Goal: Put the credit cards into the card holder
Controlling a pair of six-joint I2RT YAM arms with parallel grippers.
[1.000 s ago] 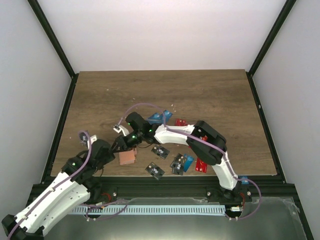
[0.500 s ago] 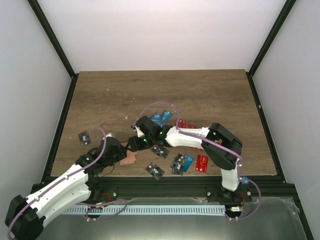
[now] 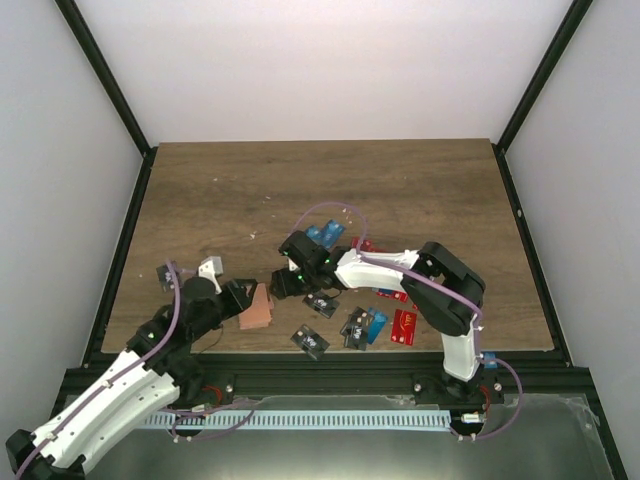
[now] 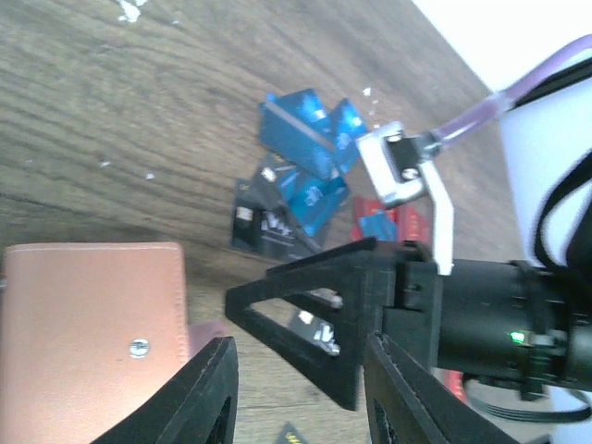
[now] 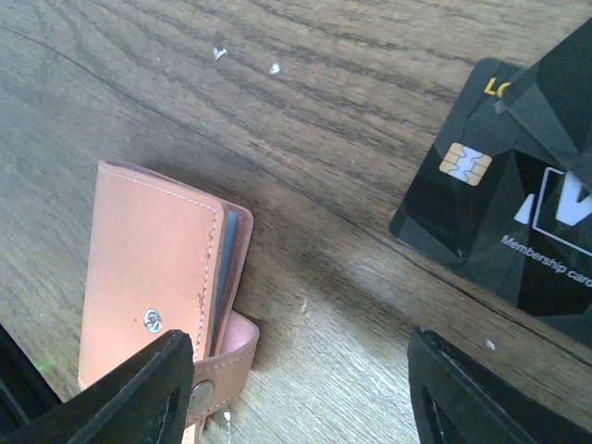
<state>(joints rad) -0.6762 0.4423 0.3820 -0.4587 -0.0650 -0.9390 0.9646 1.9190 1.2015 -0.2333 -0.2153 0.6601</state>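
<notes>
The card holder is seen lying at seven o'clock on the table; the left gripper and right gripper are spread, nothing grasped.

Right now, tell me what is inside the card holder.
A thin bluish edge, probably a card, shows between the flaps of the card holder. Its own leather hides everything else inside.

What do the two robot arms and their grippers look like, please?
Both arms, left arm and right arm, have white tube-like links and black joints. A thin purple cable loops along each. The left gripper and right gripper have black, wedge-shaped fingers. A small green light glows near the right wrist.
</notes>
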